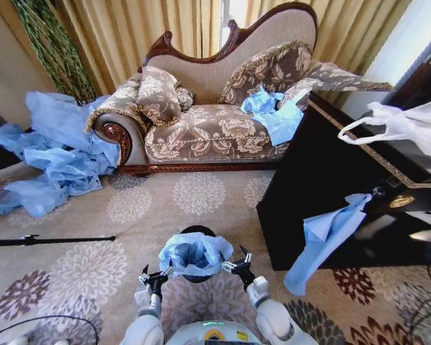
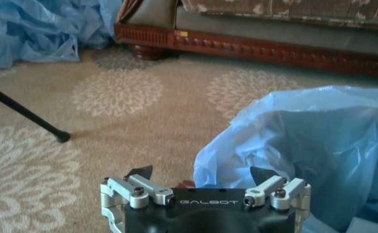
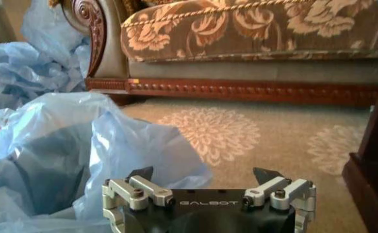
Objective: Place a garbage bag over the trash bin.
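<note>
Head view: garbage bag over trash bin, hands flanking.

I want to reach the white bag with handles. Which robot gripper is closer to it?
The right one. The right gripper sits on the side of the trash bin toward the white bag on the black cabinet. The left gripper sits on the bin's far side.
</note>
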